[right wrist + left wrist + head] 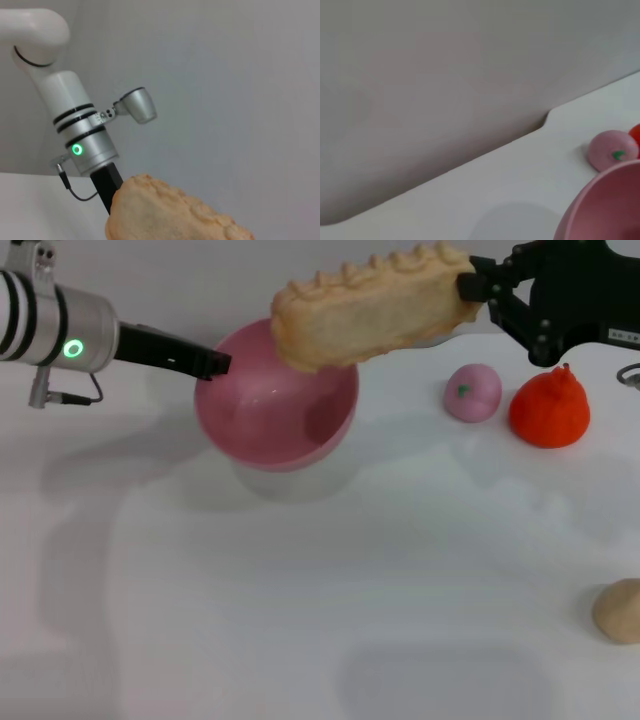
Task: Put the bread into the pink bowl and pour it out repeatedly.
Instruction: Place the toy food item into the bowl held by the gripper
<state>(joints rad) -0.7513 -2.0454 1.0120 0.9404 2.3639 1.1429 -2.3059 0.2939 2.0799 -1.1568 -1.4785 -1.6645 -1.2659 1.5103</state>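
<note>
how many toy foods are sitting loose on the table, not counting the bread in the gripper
3. A pink ball and an orange fruit lie side by side to the right of the pink bowl; a beige lump sits at the table's near right edge.

My right gripper (468, 285) holds the bread (372, 306) over the pink bowl (270, 410), hiding only its far right edge. My left gripper (212, 364) grips its left rim. The tabletop's (300, 620) near half lies open.
</note>
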